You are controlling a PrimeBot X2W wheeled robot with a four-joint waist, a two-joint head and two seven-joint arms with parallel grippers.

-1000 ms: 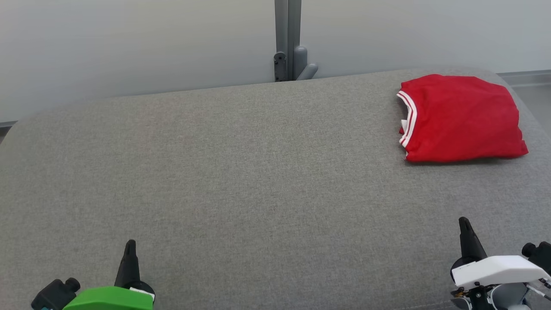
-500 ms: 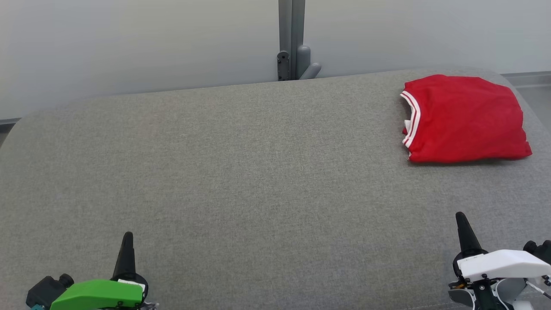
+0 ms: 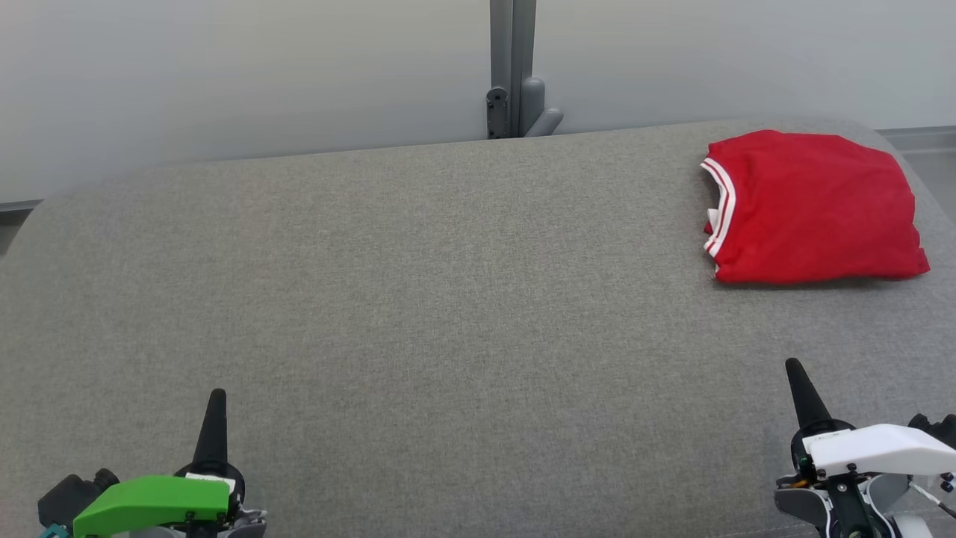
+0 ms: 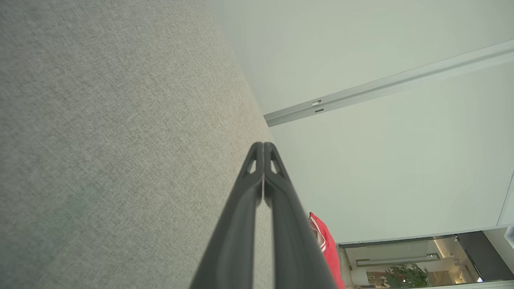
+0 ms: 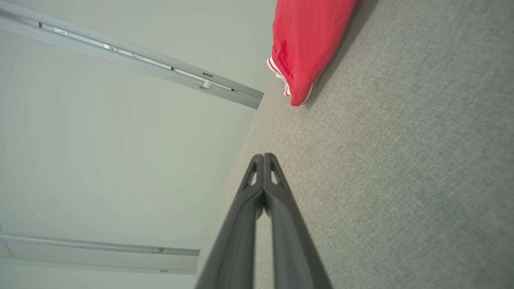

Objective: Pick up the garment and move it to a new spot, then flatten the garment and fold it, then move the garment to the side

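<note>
The garment [image 3: 814, 208] is a red shirt with white-striped trim, folded into a neat rectangle at the far right of the grey fabric surface [image 3: 448, 299]. Its edge also shows in the left wrist view [image 4: 327, 249] and the right wrist view [image 5: 309, 44]. My left gripper [image 3: 216, 394] sits at the lower left, shut with nothing in it, fingers pressed together [image 4: 263, 145]. My right gripper [image 3: 790, 364] rests at the lower right, also shut and holding nothing [image 5: 263, 155], well short of the garment.
A grey post with a bracket [image 3: 515, 75] stands behind the surface's far edge against a pale wall. The surface's right edge runs just past the garment, with floor [image 3: 933, 161] beyond.
The whole head view has drifted slightly, so the camera moved. Both grippers sit a little higher in the picture than before. The garment lies as it was.
</note>
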